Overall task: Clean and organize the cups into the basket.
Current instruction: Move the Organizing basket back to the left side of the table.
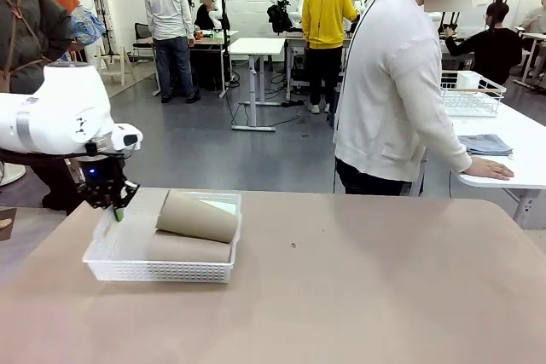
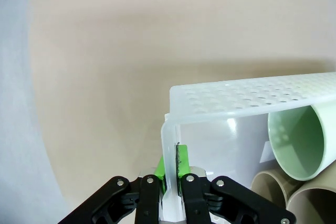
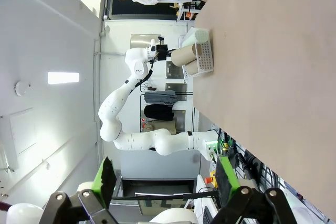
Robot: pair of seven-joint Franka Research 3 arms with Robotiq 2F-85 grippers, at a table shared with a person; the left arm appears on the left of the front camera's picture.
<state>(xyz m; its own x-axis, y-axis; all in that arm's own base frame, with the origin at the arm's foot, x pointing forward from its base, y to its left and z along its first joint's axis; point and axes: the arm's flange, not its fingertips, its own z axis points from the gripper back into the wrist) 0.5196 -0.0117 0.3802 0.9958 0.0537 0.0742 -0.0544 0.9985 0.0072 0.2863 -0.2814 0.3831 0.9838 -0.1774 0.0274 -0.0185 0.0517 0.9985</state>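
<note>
Presently, the broad beige tabletop [image 1: 358,287] carries the shallow white perforated plastic basket [image 1: 128,266] near its left side. Tan-brown tapered matte tumblers [image 1: 198,216] are seen lying on their sides inside the basket, stacked, and one pale mint green tumbler [image 2: 299,137] is seen lying beside them, so loading is judged largely complete. No cup is seen loose on the tabletop. The black left gripper [image 2: 170,169] is clamped on the basket's wall at its left end; repositioning is judged to be the remaining work. The right gripper [image 3: 165,177] is held with jaws spread wide, gripping nothing.
</note>
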